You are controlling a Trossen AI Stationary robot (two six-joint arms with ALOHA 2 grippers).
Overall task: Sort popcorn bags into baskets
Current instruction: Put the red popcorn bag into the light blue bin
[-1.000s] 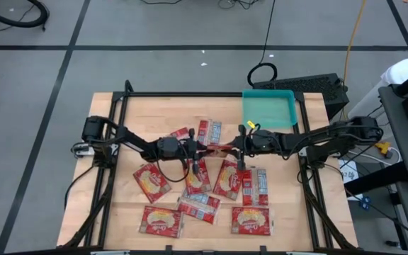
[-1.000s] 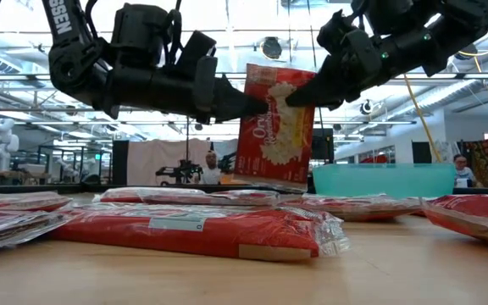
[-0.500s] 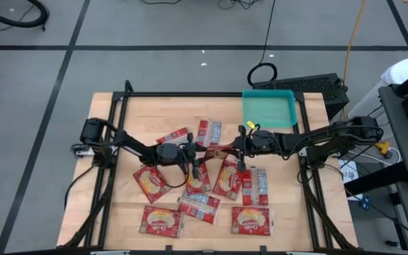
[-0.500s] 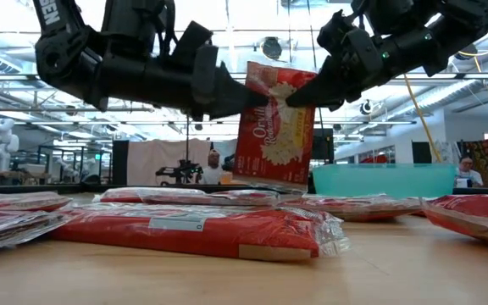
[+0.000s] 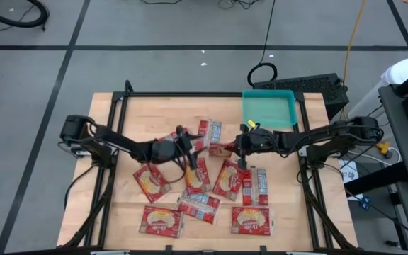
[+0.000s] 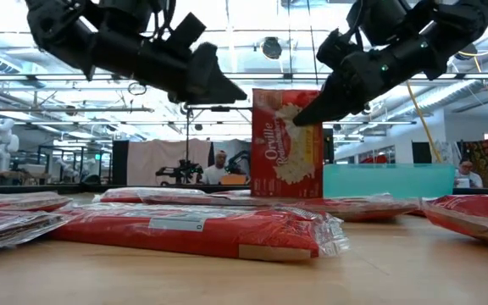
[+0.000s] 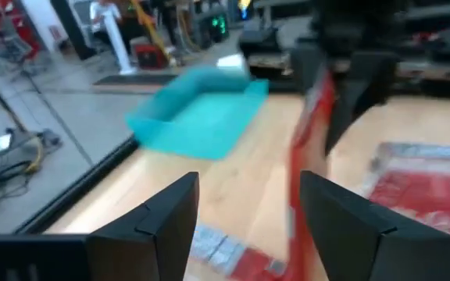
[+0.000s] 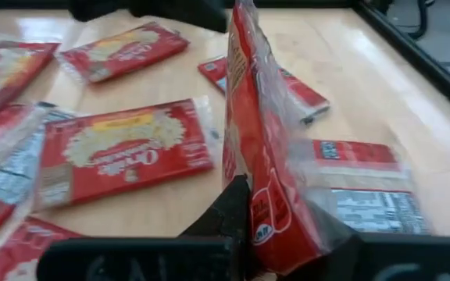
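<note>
I see the teal basket [image 5: 268,108] at the tabletop [image 5: 140,113] far corner holding nothing. My right tool [image 5: 240,144] grips one popcorn bag [image 6: 287,144] upright; left tool [image 5: 183,138] stands wide, apart. Other bags [image 5: 250,220] lie flat.

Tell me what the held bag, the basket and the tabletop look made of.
Held bag: thin glossy plastic film, crinkled with shiny highlights, printed red. Basket: smooth teal plastic, likely moulded; slightly translucent in the low view. Tabletop: pale wood, grain and board seams visible, light sheen.

Basket [image 5: 268,108] at table's far-right corner — popcorn bags [image 5: 190,191] spread mid-table, nearer edge.
</note>
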